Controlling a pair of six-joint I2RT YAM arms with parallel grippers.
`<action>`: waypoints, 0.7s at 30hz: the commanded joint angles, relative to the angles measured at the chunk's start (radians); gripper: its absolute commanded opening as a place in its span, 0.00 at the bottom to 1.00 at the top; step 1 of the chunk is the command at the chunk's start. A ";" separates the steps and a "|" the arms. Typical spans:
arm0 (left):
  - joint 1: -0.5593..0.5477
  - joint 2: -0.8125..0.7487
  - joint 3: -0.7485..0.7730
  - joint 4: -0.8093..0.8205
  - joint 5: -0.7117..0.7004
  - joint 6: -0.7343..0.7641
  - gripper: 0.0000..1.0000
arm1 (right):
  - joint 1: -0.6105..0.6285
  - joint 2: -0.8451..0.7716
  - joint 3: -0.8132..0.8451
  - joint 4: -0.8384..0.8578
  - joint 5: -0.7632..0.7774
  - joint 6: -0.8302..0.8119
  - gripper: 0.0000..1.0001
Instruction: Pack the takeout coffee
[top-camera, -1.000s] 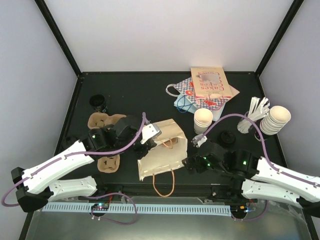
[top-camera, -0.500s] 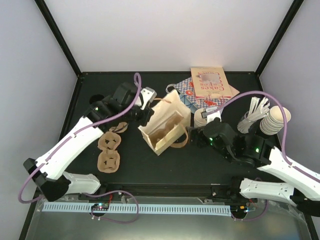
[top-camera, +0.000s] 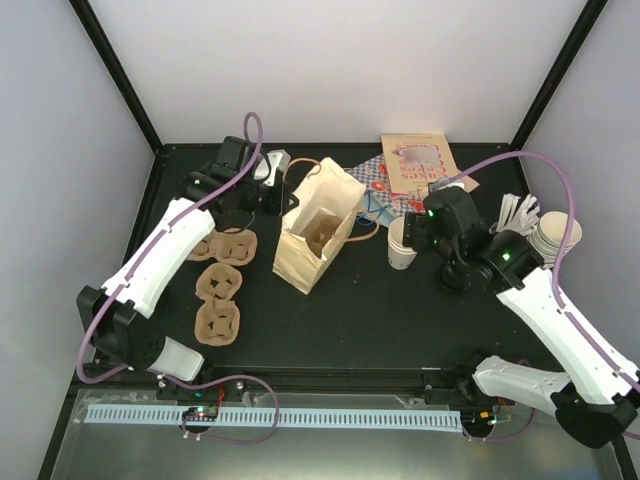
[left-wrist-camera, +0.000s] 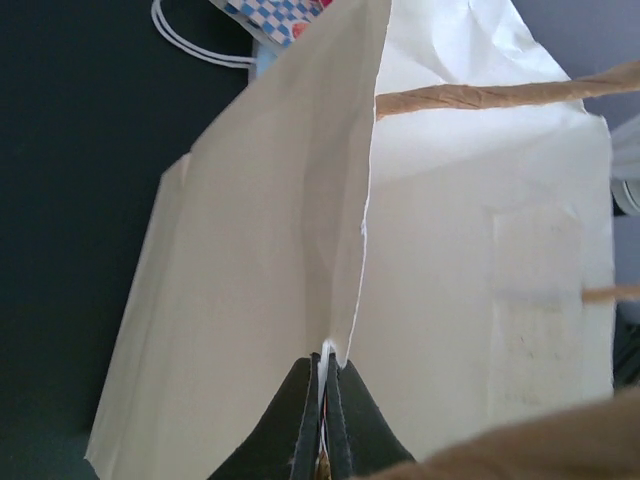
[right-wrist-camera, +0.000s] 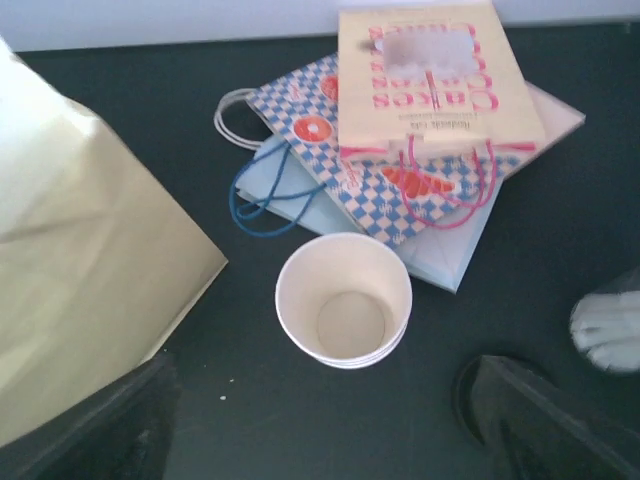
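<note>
The bag (top-camera: 318, 225) now stands upright and gaping where it was tipped a second ago, the left claw (left-wrist-camera: 325, 368) pinched on its rim, ready for loading, while the right claw (right-wrist-camera: 320, 402) hangs spread over lidless cups (right-wrist-camera: 344, 300) (the coffee I can't spot).

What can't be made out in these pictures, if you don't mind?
Takeout coffee: in no view; the left arm may hide it in the top view.
Tan bag contents: too dim in the top view; its wall blocks the left wrist view.
Pale object: cut off by the right wrist view's right edge.
Right gripper fingertips: blurred, cut by that view's bottom edge.
</note>
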 joint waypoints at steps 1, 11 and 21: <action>0.066 0.041 0.047 0.061 0.095 -0.027 0.02 | -0.073 0.052 -0.004 -0.041 -0.109 -0.017 0.81; 0.148 0.111 0.099 0.119 0.122 -0.014 0.11 | -0.102 0.093 -0.047 -0.043 -0.097 0.023 0.86; 0.175 0.044 0.090 0.102 0.049 0.015 0.63 | -0.103 0.137 -0.011 -0.107 0.034 0.105 0.97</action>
